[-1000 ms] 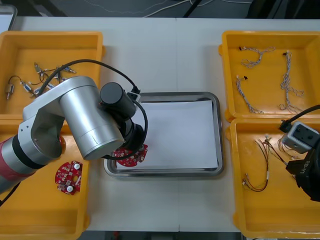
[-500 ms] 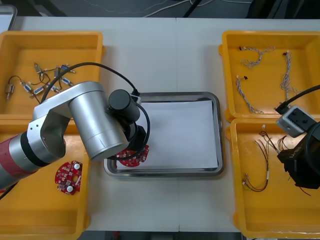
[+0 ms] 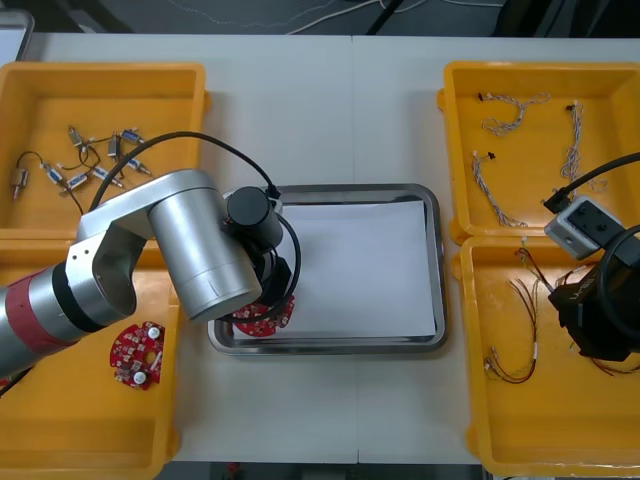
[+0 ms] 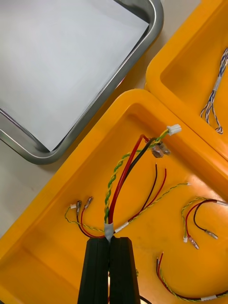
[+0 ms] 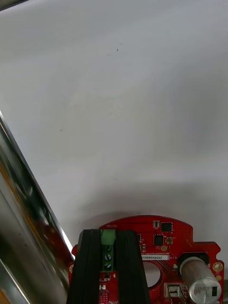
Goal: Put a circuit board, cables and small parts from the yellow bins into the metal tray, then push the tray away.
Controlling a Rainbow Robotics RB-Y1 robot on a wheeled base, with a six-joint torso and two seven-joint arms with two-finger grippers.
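My left gripper (image 5: pixel 108 233) is shut on the green terminal block of a round red circuit board (image 5: pixel 164 237), just above the white inside of the metal tray (image 5: pixel 23 223). From the front, this board (image 3: pixel 262 318) sits at the tray's (image 3: pixel 432 215) near left corner, half hidden under my left arm (image 3: pixel 200 245). Over the near right yellow bin (image 4: pixel 57 209), my right gripper (image 4: pixel 110 239) is shut on a taped red and yellow cable (image 4: pixel 124 175) with black and green strands. My right arm (image 3: pixel 600 315) stands above that bin.
A second red board (image 3: pixel 136 353) lies in the near left bin. Small metal parts (image 3: pixel 90 165) are in the far left bin, blue and white cables (image 3: pixel 530 160) in the far right bin. More red and yellow cables (image 3: pixel 520 335) lie in the near right bin.
My left arm has moved down a little at the tray's near left corner with the board. The right arm has moved left and toward the far side within its bin.
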